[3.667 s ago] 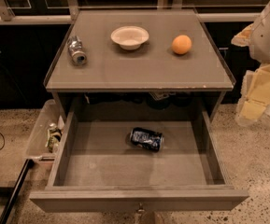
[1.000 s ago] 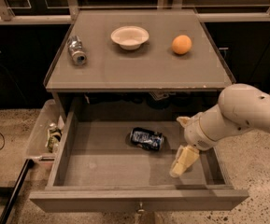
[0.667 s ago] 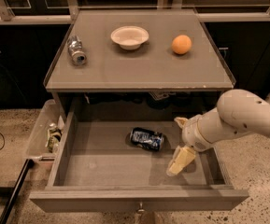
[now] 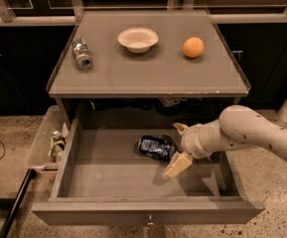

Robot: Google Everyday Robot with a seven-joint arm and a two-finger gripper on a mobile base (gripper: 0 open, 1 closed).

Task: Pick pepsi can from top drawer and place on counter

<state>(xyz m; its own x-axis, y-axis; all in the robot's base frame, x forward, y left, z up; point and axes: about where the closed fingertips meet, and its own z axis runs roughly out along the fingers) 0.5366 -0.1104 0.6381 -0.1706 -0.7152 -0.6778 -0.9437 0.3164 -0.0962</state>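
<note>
The small dark blue pepsi can [image 4: 155,147] with silvery ends lies on its side on the floor of the wide, shallow grey-brown wooden top drawer [image 4: 108,175], right of the middle. The cream two-finger gripper [image 4: 177,147] hangs inside the drawer just right of the can. Its fingers [image 4: 177,165] are spread wide, one far and one near, holding nothing. A thin metal can is probably light, smooth and easily dented, and lying down it may roll. Taking it across the round body at mid-length with a modest squeeze looks safest. The flat grey-brown tabletop [image 4: 148,78] above carries a silver-grey can [image 4: 82,53], a white bowl [image 4: 138,38] and an orange [image 4: 193,47].
</note>
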